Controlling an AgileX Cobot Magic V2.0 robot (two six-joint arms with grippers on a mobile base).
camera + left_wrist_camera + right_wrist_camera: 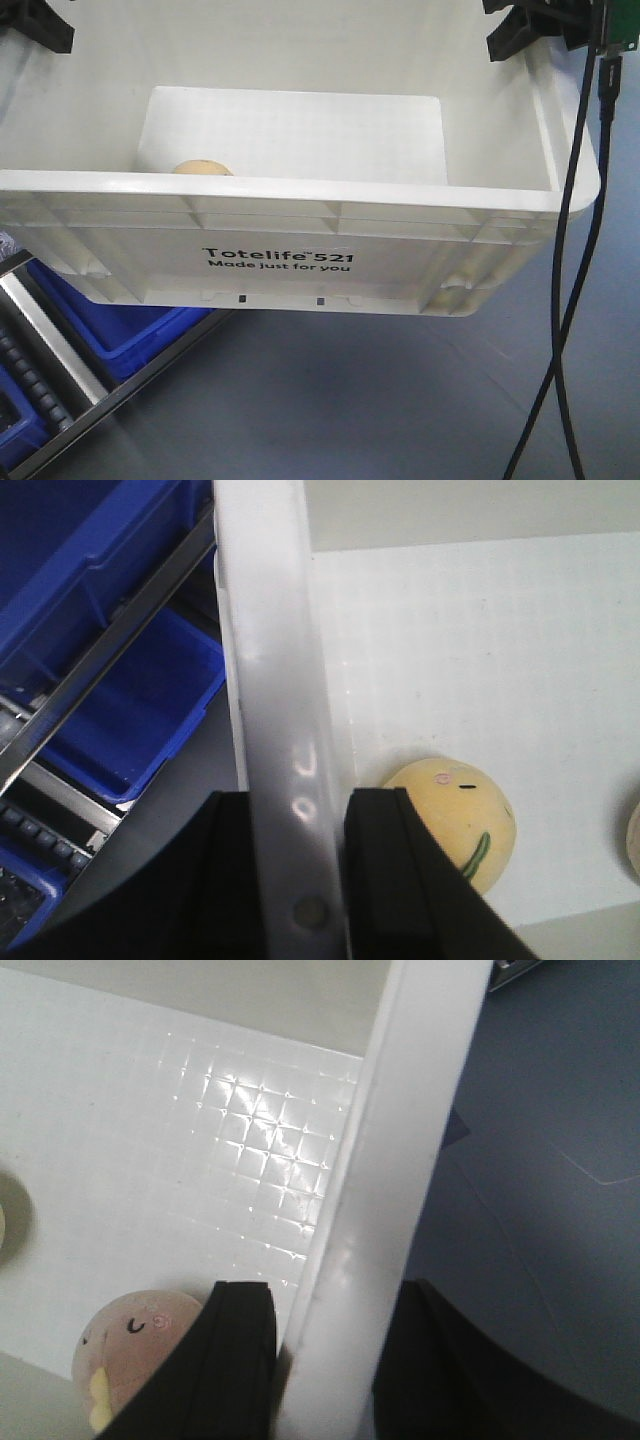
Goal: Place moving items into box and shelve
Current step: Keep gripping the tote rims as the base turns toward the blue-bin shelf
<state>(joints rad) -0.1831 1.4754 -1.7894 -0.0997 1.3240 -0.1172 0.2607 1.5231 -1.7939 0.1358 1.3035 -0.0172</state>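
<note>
Carrying the box [400, 255] by its rim: left hand [300, 885] pinched narrow over the left wall, one black finger outside and one inside; right hand [335, 1360] pinched the same way over the right wall. Clamping plastic on both sides, with nothing else between the fingers.

Lying loose on the box floor: a cream-yellow bun [455, 820] with a green seam, just beside the left hand's inner finger; a brownish-pink bun [125, 1350] with a yellow seam and a small drawn face, close to the right hand's inner finger. At the edge of each wrist view, a sliver of another rounded lump, perhaps the opposite bun, too cropped to name. Judged as loading done and shelving in hand.

Risking, from here:
- a slip of the smooth, glossy rim through two narrow pinches, with no support visible under the box;
- a tilt from unmatched arm travel, sending the buns rolling to the low side;
- a knock of the underside against the blue bins [130, 325] or the roller rail [45, 365] below and to the left;
- a snag on the black cable [572, 260] hanging beside the right corner.

Calling for level, matched motion of both arms.

Printed in black on the front wall: "Totelife 521", and beneath it "Made just for you". No other writing legible.
</note>
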